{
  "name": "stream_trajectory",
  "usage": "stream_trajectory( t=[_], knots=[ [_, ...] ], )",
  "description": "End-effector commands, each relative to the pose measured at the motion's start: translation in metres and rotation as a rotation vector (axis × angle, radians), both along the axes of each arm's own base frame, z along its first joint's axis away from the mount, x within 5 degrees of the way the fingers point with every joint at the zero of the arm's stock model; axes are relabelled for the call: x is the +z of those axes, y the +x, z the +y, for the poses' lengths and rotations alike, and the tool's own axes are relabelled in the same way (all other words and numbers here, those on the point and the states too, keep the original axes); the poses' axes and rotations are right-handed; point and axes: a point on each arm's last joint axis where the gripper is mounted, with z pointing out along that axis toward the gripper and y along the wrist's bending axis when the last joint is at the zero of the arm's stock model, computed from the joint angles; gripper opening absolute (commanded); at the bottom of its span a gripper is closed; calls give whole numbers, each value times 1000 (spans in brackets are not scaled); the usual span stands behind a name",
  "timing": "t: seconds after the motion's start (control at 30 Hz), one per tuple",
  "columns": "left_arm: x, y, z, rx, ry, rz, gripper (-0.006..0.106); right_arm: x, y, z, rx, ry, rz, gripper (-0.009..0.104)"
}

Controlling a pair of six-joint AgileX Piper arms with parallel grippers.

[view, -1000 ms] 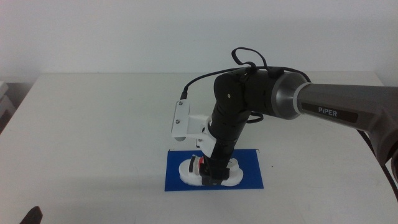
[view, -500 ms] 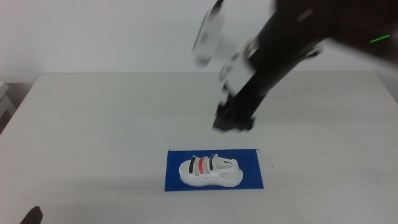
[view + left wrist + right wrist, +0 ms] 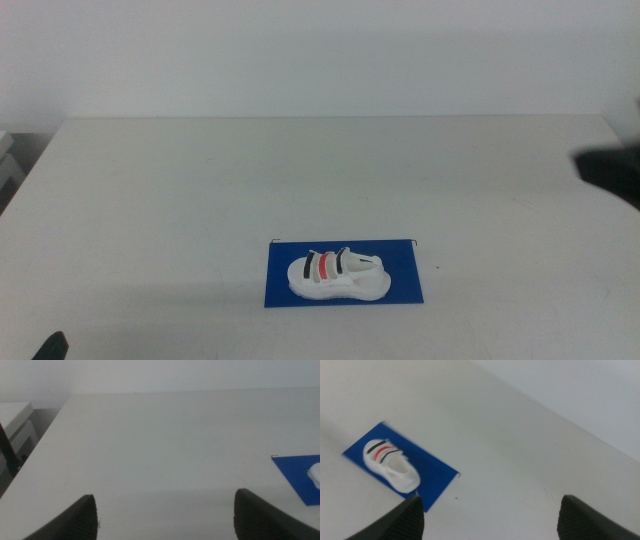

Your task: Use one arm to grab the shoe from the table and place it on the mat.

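The wide, plain white matte tabletop (image 3: pixel 200 190) runs back to a pale, featureless wall, with a light grey piece of furniture just off its left edge. Near the front of the surface lies the flat, thin, deep-blue rectangular mat (image 3: pixel 405 285), wider than tall. The small white sandal-like shoe (image 3: pixel 338 276) rests on it on its sole, lengthwise along the mat and inside its edges, with blue showing on every side. Three straps cross the shoe's top: two black ones with a red one between them.

The right arm shows in the middle view only as a dark, blurred shape (image 3: pixel 610 172) cut off at the right edge, well apart from the mat. Its wrist view looks down from high up on the mat (image 3: pixel 432 472) and shoe (image 3: pixel 390 463); the right end effector (image 3: pixel 490 515) is released, its two dark jaws wide apart with nothing between them.

The left end effector (image 3: pixel 165 515) waits low at the front left of the tabletop, likewise released, jaws spread and holding nothing. Its view catches only a corner of the mat (image 3: pixel 297 472) and a white sliver of the shoe (image 3: pixel 315 474), cut off at the frame edge.
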Motion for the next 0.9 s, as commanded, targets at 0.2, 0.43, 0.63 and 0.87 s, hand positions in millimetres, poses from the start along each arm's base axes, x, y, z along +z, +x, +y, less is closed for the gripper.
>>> stream_trajectory(
  t=[0.2, 0.43, 0.63, 0.87],
  knots=[
    [5, 1, 0, 3, -16, -85, 94, -56, -59, -23, -125, 151, -226, 65],
    [5, 1, 0, 3, -16, -85, 94, -105, -75, -33, -186, 211, -435, 65],
    [5, 1, 0, 3, -16, -85, 94, -140, -84, -37, -192, 185, -464, 65],
    [5, 1, 0, 3, -16, -85, 94, -174, -99, -41, -169, 99, -534, 65]
  ],
)
